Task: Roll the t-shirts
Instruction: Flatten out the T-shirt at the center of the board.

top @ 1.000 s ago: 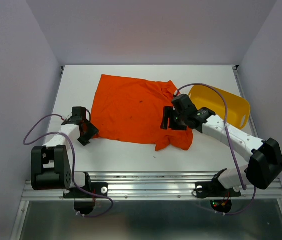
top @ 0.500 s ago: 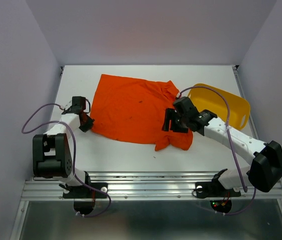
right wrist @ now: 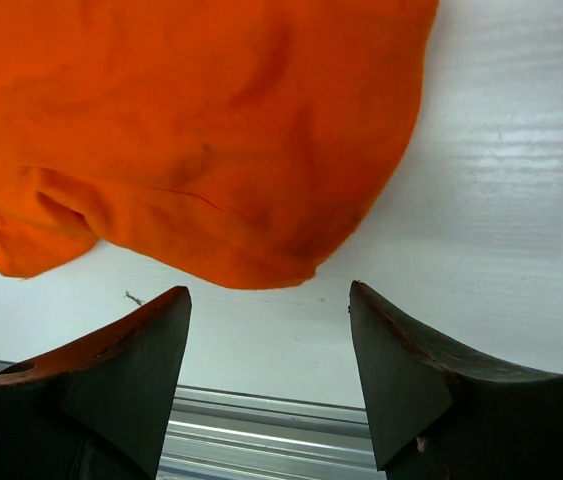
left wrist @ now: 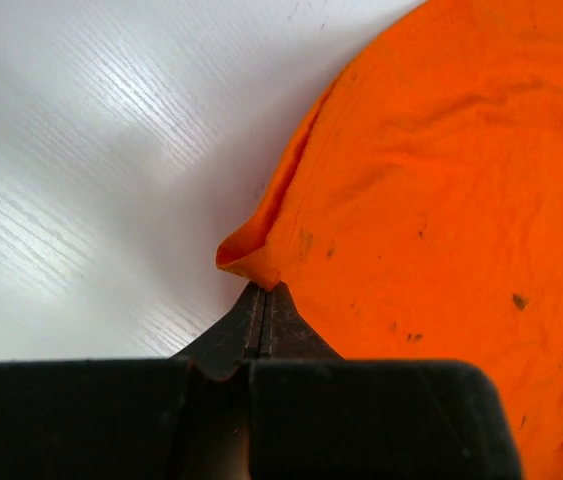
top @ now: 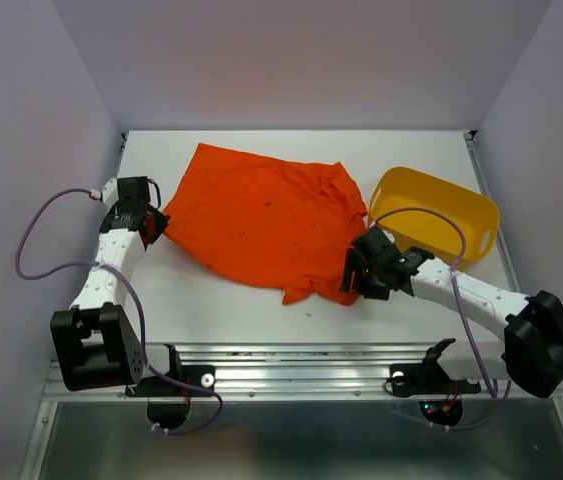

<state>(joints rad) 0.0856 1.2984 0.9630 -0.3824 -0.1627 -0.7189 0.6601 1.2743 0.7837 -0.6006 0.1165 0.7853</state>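
t-shirt (top: 261,220) tugged left, left tool (left wrist: 264,293) pinching corner, right tool (right wrist: 266,295) spread

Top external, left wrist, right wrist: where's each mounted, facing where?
Top external: above and behind the bases, looking down on white table, bright orange-red thin-fabric t-shirt, yellow plastic tub; both arms show.
Left wrist: on left arm, looking along its shut left end effector pinching the t-shirt's edge.
Right wrist: on right arm, looking past its open right end effector at the t-shirt's edge.
Shared: all three show t-shirt and table.
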